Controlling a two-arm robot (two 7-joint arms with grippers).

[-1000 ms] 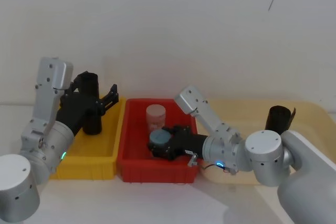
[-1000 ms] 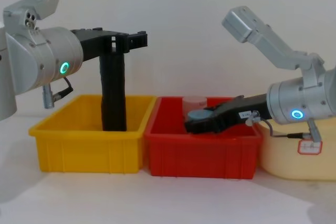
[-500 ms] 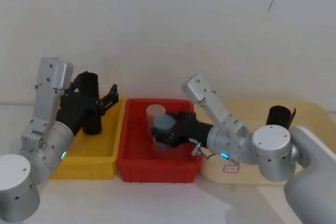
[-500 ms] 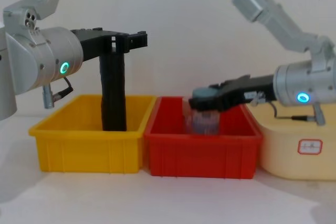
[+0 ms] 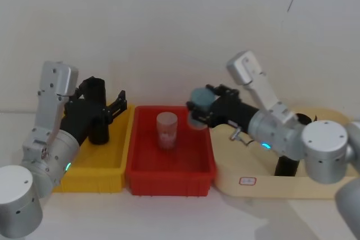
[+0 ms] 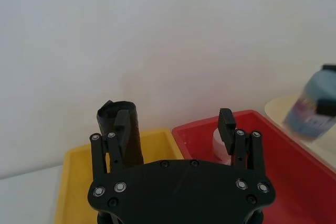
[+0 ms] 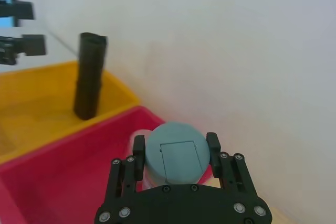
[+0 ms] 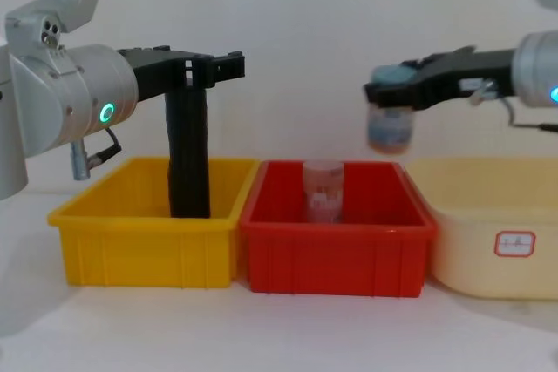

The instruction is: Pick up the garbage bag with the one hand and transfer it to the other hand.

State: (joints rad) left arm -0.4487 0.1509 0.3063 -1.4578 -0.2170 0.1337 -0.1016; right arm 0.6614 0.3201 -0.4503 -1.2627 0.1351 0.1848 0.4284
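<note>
A tall black garbage bag point(image 8: 187, 152) roll stands upright inside a yellow bin point(image 8: 148, 237), toward the bin's back wall, its wrinkled top rising well above the rim. The left hand point(image 8: 214, 67), on a silver wrist with a green glowing ring, hovers at the roll's top; its two forked fingers are spread apart, one finger just beside the roll's top and the other out in open air on the side toward the red bin point(image 8: 336, 246), so the roll is not clamped. Just beside the yellow bin sits the red bin, with a clear lidded jar point(image 8: 323, 191) standing in it. The right hand point(image 8: 392, 93), on a wrist with a blue ring, is raised above the red bin's far side, toward a cream tray point(image 8: 488, 233). Its fingers are closed around a grey-lidded jar point(image 8: 389, 124) that hangs in the air. A second black roll point(image 5: 287, 164) stands in the cream tray.
</note>
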